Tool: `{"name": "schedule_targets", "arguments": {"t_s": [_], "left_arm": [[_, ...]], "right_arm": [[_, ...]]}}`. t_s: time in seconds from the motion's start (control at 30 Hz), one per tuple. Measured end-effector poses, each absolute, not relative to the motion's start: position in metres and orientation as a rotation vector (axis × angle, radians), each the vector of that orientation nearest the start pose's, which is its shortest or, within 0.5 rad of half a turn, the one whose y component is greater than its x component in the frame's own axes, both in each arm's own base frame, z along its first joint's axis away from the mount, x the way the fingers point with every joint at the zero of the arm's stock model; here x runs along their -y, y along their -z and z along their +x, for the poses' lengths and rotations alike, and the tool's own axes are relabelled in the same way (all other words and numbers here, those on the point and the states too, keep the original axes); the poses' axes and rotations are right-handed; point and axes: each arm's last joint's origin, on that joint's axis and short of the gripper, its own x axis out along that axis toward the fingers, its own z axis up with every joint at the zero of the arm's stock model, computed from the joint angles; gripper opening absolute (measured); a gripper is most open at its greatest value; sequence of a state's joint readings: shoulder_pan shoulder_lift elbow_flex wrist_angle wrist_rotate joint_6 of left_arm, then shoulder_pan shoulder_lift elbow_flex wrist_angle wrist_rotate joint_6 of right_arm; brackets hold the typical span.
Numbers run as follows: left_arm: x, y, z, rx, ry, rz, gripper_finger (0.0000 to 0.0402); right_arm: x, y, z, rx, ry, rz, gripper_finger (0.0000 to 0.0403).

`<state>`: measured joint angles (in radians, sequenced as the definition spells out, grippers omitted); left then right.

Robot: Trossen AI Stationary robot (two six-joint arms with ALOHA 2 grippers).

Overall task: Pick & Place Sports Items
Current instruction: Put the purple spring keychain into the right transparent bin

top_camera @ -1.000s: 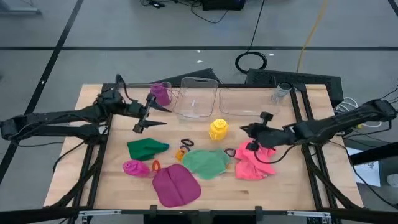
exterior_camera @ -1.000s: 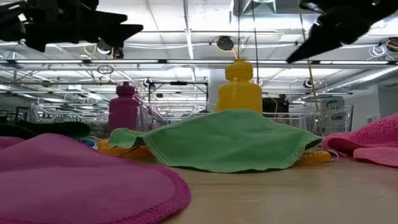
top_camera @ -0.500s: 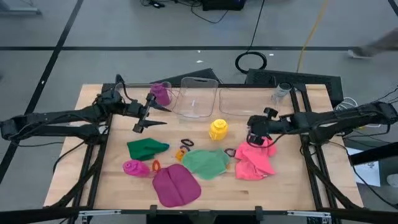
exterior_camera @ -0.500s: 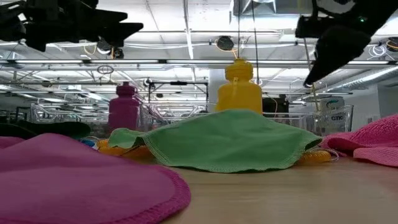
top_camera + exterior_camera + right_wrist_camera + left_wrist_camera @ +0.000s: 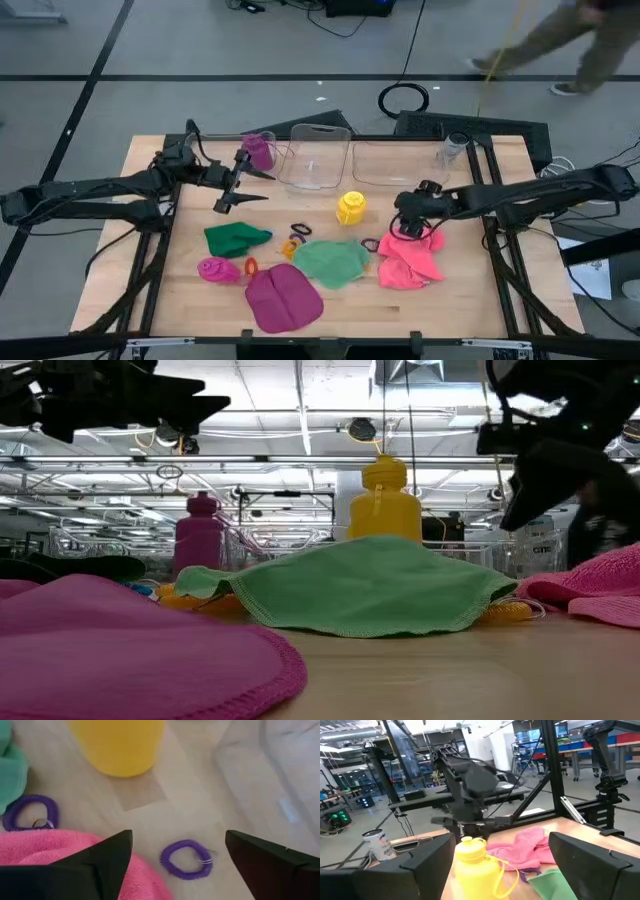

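Right gripper: centre right in the high view, fingers spread over purple ring beside pink cloth, likely lining up a pick. Left gripper: upper left, spread, empty, waiting.

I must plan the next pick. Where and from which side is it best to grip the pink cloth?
Probably from above, on the raised fold of the pink cloth nearest the right pincer, which hangs open over that edge. The cloth lies crumpled, so its bunched ridge gives the fingers something to pinch; the flat parts would not.
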<state>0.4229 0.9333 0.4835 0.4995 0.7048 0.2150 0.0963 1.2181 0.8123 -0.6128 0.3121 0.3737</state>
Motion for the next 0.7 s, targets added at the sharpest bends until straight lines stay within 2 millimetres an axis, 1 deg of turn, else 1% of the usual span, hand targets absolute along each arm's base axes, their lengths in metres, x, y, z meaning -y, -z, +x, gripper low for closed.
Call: {"name": "schedule_targets", "arguments": {"t_s": [0.2, 0.37, 0.6, 0.7], "left_arm": [[-0.065, -0.268, 0.189, 0.072, 0.276, 0.240, 0.0269], [-0.065, -0.268, 0.189, 0.072, 0.277, 0.236, 0.0269], [-0.065, -0.267, 0.189, 0.067, 0.277, 0.229, 0.0269], [-0.065, -0.267, 0.189, 0.065, 0.277, 0.226, 0.0269]], "right_arm": [[-0.008, -0.208, 0.236, -1.027, 0.383, 0.140, 0.0254], [-0.002, -0.194, 0.243, -1.091, 0.410, 0.129, 0.0244], [0.005, -0.181, 0.247, -1.159, 0.385, 0.217, 0.0225], [0.007, -0.177, 0.249, -1.180, 0.393, 0.226, 0.0217]]}}
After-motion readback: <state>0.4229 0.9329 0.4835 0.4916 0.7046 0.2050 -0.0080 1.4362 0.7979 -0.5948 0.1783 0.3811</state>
